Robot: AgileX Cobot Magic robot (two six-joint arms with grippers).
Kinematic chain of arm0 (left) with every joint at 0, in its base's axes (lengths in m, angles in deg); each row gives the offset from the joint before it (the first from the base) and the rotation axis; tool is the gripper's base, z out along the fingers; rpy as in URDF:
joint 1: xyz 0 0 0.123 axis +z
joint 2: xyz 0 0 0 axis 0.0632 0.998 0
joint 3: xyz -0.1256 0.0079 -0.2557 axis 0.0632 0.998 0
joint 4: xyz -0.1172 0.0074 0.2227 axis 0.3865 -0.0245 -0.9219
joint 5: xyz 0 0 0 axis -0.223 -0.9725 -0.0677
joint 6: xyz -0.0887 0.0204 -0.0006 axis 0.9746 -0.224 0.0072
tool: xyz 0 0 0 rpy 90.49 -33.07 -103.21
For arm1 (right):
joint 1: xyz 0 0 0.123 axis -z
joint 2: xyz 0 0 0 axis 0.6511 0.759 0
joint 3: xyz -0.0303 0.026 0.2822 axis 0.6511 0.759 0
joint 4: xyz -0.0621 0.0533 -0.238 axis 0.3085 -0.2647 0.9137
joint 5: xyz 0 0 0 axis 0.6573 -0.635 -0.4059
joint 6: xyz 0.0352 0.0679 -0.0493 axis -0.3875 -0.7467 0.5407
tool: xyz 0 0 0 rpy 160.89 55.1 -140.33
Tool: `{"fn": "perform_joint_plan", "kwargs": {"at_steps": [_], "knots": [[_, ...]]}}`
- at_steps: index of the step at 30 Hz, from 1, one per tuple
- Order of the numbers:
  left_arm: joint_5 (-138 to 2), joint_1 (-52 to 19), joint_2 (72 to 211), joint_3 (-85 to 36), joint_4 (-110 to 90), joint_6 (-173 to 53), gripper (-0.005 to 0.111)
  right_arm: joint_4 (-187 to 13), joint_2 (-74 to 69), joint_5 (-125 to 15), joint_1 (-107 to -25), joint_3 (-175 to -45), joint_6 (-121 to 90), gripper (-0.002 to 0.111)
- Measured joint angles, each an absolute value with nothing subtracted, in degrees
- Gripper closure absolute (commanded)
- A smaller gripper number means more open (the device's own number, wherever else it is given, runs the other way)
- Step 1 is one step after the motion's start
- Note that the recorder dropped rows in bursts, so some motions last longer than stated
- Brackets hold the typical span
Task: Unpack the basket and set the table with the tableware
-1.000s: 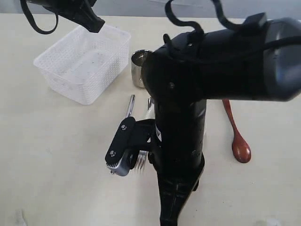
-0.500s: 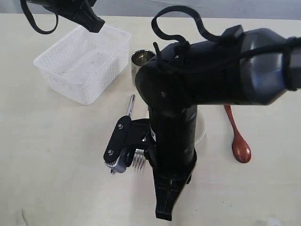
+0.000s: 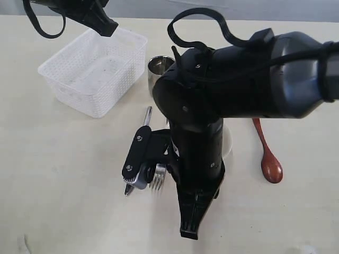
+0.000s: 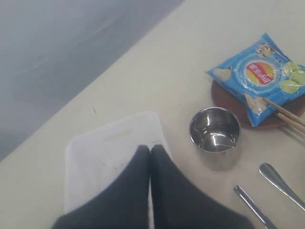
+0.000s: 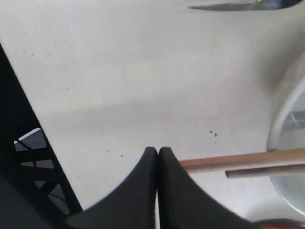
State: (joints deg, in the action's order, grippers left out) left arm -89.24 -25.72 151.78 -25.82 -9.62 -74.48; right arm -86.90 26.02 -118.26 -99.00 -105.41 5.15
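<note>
The empty white basket stands at the table's far left. My left gripper hangs shut and empty over the basket's rim. The steel cup stands just beside the basket. The knife, the fork, a sliver of the cream bowl and the wooden spoon lie around my right arm, which hides the middle. My right gripper is shut, with the chopsticks lying on the table just beyond one finger. The brown plate lies under the chip bag.
A blue chip bag rests on the brown plate behind the cup. A steel fork shows at the edge of the right wrist view. The bowl's rim is close to my right gripper. Bare tabletop spreads at the front left.
My right arm has swung a little to the left and lower, so part of the bowl now shows. The left arm and the basket have stayed still.
</note>
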Motion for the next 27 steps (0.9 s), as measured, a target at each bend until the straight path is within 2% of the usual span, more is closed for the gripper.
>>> {"fn": "perform_joint_plan", "kwargs": {"at_steps": [10,20,27], "knots": [[-89.20,-25.72,151.78,-25.82,-9.62,-74.48,0.107,-86.05,26.11,-112.50,-99.00,-105.41,3.89,0.108],[-89.20,-25.72,151.78,-25.82,-9.62,-74.48,0.107,-88.63,26.11,-112.47,-99.00,-105.41,3.47,0.108],[-89.20,-25.72,151.78,-25.82,-9.62,-74.48,0.107,-90.11,26.11,-117.79,-99.03,-105.41,3.47,0.108]]}}
